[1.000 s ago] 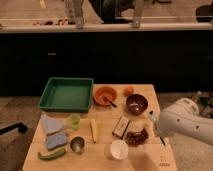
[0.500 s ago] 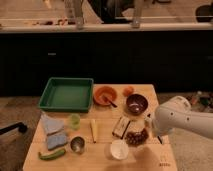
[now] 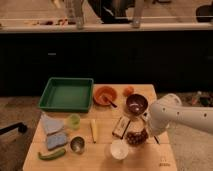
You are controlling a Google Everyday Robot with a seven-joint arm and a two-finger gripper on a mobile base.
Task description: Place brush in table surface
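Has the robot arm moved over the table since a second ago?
Yes. The arm has come down over the table surface's right side; its gripper is low near the dark bowl.

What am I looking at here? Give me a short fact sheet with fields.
Surface: pale wooden table surface
Tray: green tray, back left
Bowls: orange bowl, dark bowl
Front: white cup, metal cup, green vegetable
Arm: white robot arm, from the right
Gripper: gripper, low over the table's right side
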